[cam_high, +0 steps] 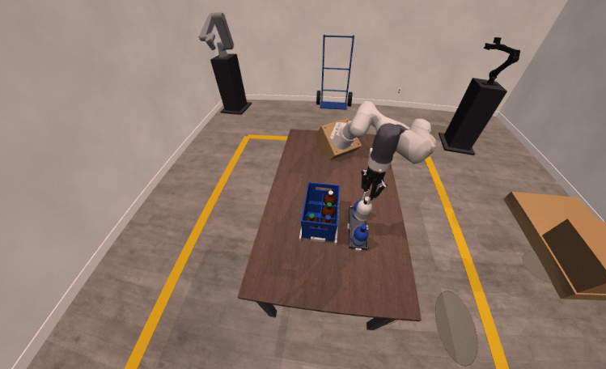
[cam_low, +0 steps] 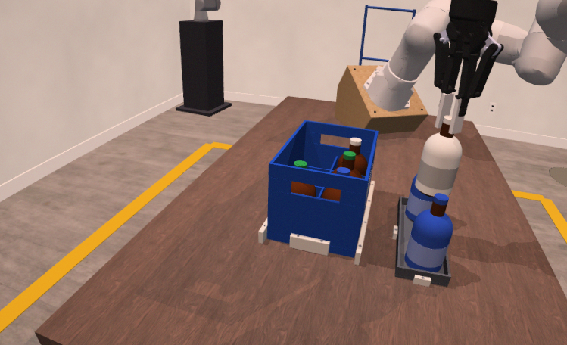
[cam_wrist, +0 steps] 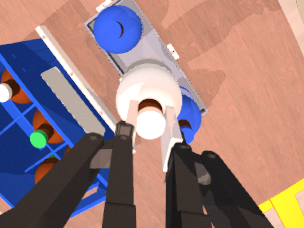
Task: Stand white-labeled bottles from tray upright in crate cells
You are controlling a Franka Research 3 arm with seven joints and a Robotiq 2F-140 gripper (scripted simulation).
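Our pincer (cam_high: pixel 368 196) (cam_low: pixel 452 112) (cam_wrist: pixel 149 116) is nearly closed, clamped on the white bottle's (cam_high: pixel 362 210) (cam_low: pixel 440 165) (cam_wrist: pixel 149 90) neck, holding it over the tray (cam_high: pixel 358 248) (cam_low: pixel 422 274) (cam_wrist: pixel 150 42), probably to clear the crate (cam_high: pixel 319 231) (cam_low: pixel 315 214) (cam_wrist: pixel 30 115) wall at nine o'clock in the top view.

The white round-shouldered bottle (cam_high: pixel 362 210) (cam_low: pixel 440 165) (cam_wrist: pixel 149 85) is between the slim white fingers (cam_high: pixel 366 194) (cam_low: pixel 444 109), above the dark rectangular tray (cam_high: pixel 350 238) (cam_low: pixel 400 240) (cam_wrist: pixel 155 47). On this tray, one blue round-shouldered bottle (cam_high: pixel 360 235) (cam_low: pixel 429 240) (cam_wrist: pixel 112 37) stands before the fingers, another blue bottle (cam_high: pixel 356 207) (cam_low: pixel 418 205) (cam_wrist: pixel 191 115) near below. At their left is the blue rectangular crate (cam_high: pixel 319 231) (cam_low: pixel 315 222) (cam_wrist: pixel 25 56), with four brown bottles (cam_high: pixel 329 200) (cam_low: pixel 350 163) (cam_wrist: pixel 47 126).
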